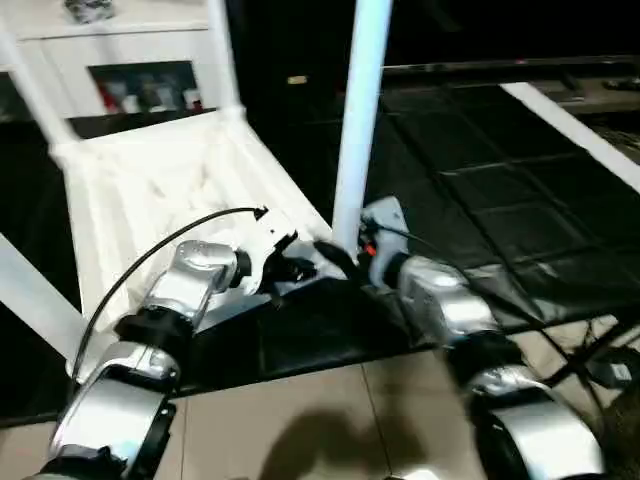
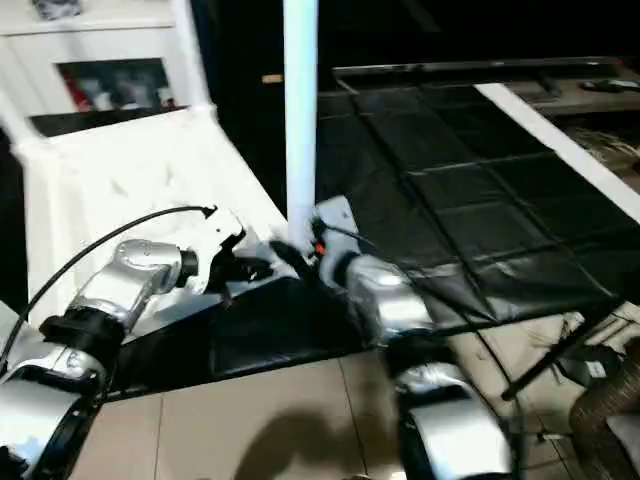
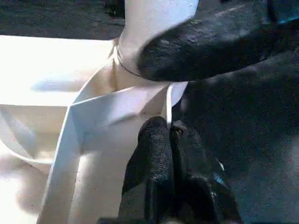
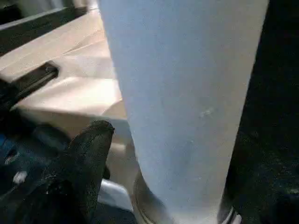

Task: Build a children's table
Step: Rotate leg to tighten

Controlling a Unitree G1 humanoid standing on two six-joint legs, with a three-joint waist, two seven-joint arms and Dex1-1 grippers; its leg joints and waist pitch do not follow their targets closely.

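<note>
The upturned table top (image 1: 150, 190) lies ahead of both arms on a black mat (image 1: 480, 190), its ribbed underside facing up. At its near corner a white leg (image 1: 358, 120) stands upright in the round socket, just ahead of the two grippers.

The left gripper (image 3: 169, 135) has its black fingers closed on the thin edge of the table top's rim, right beside the socket.

The right gripper (image 1: 340, 258) sits at the foot of the leg from the other side. Its jaws stand spread wide around the base of the leg, one finger (image 4: 88, 154) beside the tube and slightly apart from it, so the leg is released rather than grasped.

Farther off, beyond the table top, two more legs rise from its far corners. Behind them stands a white cabinet (image 1: 130, 60) with small objects behind its glass door; what they are cannot be told.
</note>
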